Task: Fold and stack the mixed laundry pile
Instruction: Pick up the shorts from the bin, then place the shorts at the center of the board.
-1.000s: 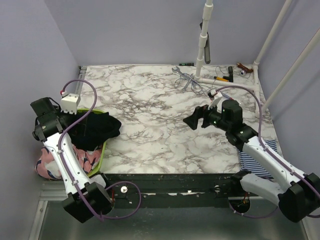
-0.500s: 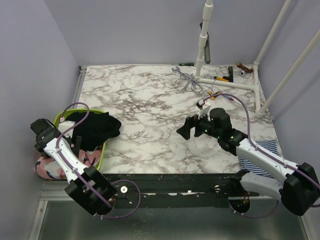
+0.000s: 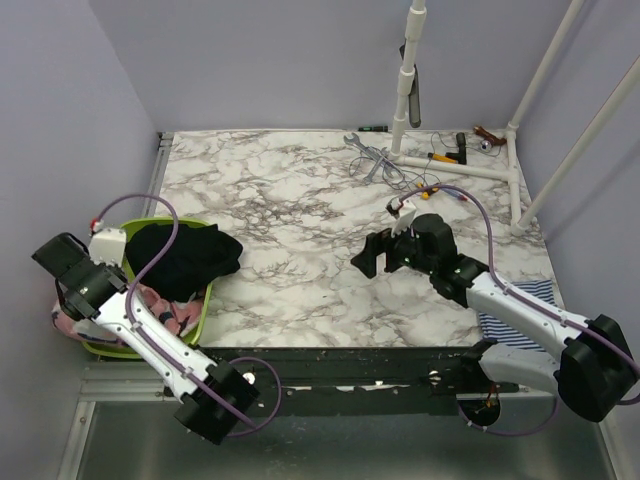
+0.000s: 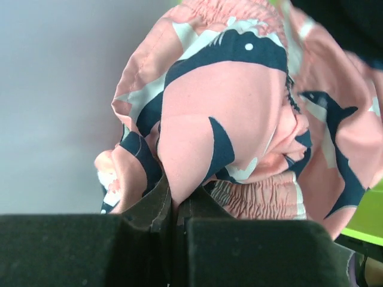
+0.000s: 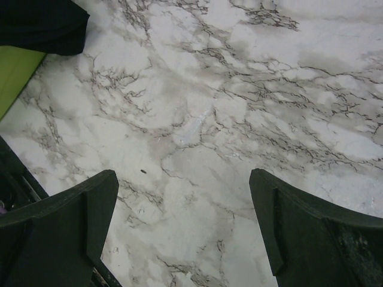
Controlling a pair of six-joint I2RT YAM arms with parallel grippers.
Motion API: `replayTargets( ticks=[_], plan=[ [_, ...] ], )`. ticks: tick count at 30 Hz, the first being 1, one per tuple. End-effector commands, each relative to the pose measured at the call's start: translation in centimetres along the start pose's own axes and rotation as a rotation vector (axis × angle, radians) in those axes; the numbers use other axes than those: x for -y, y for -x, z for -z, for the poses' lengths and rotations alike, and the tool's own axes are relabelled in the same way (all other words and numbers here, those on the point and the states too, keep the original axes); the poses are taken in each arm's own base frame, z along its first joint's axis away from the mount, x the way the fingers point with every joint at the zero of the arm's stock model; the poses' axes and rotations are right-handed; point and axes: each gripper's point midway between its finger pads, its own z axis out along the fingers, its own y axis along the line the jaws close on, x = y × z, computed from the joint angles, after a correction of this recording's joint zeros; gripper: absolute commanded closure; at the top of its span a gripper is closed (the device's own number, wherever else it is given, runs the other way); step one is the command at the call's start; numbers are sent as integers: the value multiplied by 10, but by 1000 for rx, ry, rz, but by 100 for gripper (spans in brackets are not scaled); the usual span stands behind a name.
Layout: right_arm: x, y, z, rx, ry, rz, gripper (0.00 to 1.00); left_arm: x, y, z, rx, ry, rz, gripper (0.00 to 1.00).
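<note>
**A:** When the scene is taken from above, where is the laundry found?

**B:** The black garment [image 3: 185,255] is heaped in the lime green basin [image 3: 202,305] at the left near corner of the marble table [image 3: 280,190]. The pink shark-print garment [image 3: 165,312] is bunched at the basin's left side, beneath the left gripper [image 3: 70,285]. The navy-and-white striped garment [image 3: 535,290] is draped at the right near edge, partly hidden by the right arm. The right gripper [image 3: 370,255] is held over the marble, well apart from the basin.

**A:** What is shown by the left wrist camera?

**B:** The fingers [image 4: 251,251] are pressed together, and a fold of the pink shark-print garment is pinched between them.

**A:** And by the right wrist camera?

**B:** Its fingers [image 5: 60,227] are spread wide above the marble. A corner of the black garment and a strip of the basin are seen at upper left.
</note>
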Motion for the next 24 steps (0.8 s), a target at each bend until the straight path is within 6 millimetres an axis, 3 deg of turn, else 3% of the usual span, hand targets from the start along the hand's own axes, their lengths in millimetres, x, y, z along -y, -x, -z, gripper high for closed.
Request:
replayTargets(
  ticks=[1,4,6,10,11,14,18,20,24],
  plan=[
    [-12,18,0,52,46,28,0,-48,81,102,378,158,73,100],
    [-22,28,3,105,97,17,0,-38,143,185,700,54,112,100],
    [-16,40,6,140,47,4,0,-7,179,235,926,-113,55,100],
    [8,54,13,222,-96,0,0,65,216,306,1168,-541,-95,100],
    [11,57,14,244,-112,-3,0,79,222,313,1170,-619,-126,100],
    [12,64,19,283,-129,-42,0,149,227,329,1116,-874,-388,100],
    [22,71,30,323,-191,-90,0,220,204,341,1036,-1112,-700,100],
    [30,70,37,332,-244,-101,0,245,201,334,996,-1183,-772,100],
    [35,59,44,285,-276,-65,0,294,215,294,882,-1241,-828,100]
  ],
)
